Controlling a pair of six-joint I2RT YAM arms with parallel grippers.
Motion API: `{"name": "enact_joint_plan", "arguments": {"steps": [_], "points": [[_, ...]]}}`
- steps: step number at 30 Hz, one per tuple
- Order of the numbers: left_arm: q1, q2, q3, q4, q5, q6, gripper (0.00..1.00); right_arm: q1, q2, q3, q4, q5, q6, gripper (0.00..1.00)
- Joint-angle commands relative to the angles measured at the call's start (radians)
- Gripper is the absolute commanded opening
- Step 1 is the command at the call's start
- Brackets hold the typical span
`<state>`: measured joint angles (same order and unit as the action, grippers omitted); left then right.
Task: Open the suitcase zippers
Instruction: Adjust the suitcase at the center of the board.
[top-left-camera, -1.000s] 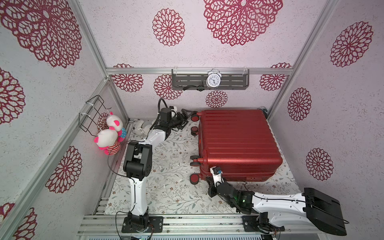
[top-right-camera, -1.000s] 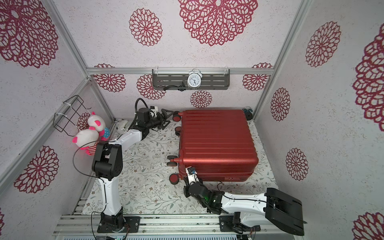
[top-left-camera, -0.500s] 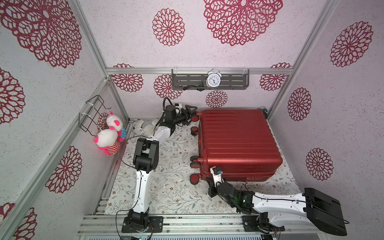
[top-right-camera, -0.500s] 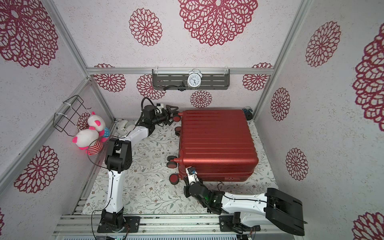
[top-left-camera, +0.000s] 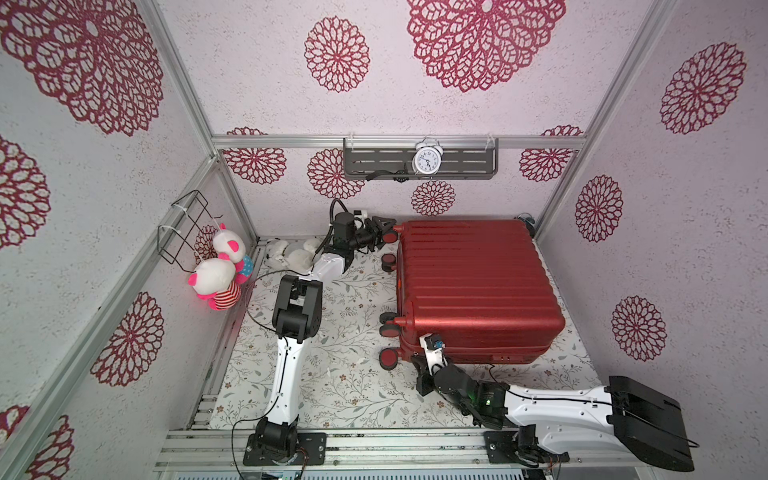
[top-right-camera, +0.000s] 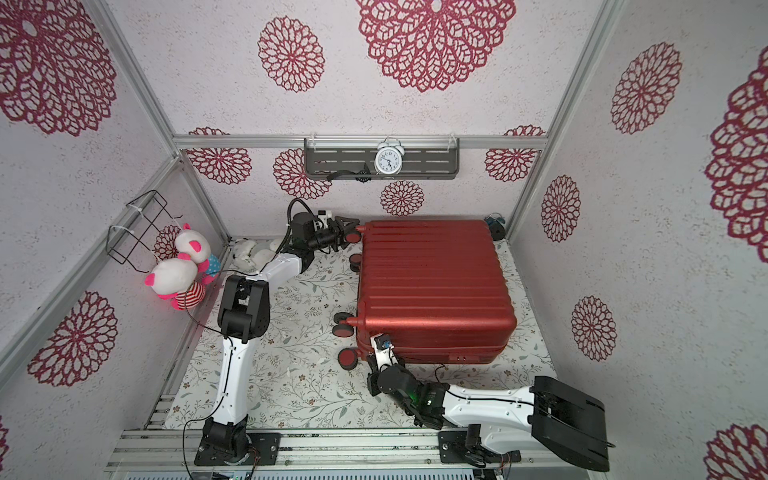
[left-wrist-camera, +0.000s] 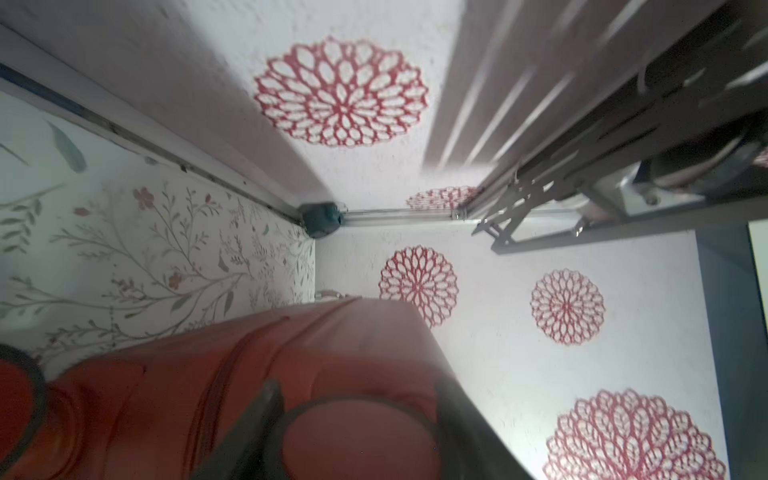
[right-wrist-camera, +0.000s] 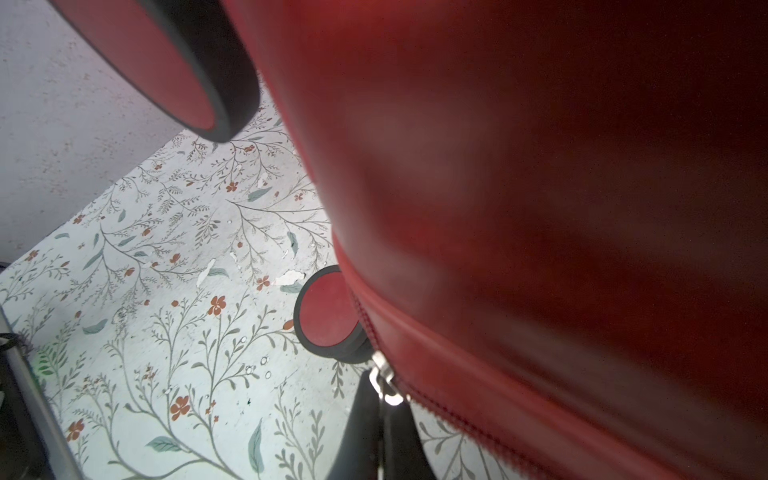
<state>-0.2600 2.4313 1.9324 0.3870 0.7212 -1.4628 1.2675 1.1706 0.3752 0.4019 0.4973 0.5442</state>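
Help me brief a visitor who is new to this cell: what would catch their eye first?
The glossy red suitcase dominates, lying flat on the floral table toward the back right. At its near left corner the right gripper pinches a metal zipper pull. A white alarm clock sits on the back-wall shelf; pink-and-white plush toys are at the left wall.
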Motion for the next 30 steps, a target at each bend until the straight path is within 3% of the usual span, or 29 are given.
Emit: {"name": "enact_joint_plan", "arguments": {"steps": [1,15,23,30], "points": [[0.019,-0.057,-0.090,0.044,-0.017,0.021,0.45,0.050,-0.013,-0.025,-0.101,-0.149,0.011,0.00],[0.185,-0.428,-0.670,0.152,-0.056,0.145,0.40,0.015,-0.137,-0.024,-0.270,-0.084,0.061,0.00],[0.260,-0.662,-0.957,0.140,-0.099,0.229,0.38,-0.169,-0.205,-0.009,-0.314,-0.208,-0.019,0.00],[0.290,-0.848,-1.097,0.031,-0.146,0.314,0.37,-0.383,-0.178,0.039,-0.306,-0.371,-0.146,0.00]]}}
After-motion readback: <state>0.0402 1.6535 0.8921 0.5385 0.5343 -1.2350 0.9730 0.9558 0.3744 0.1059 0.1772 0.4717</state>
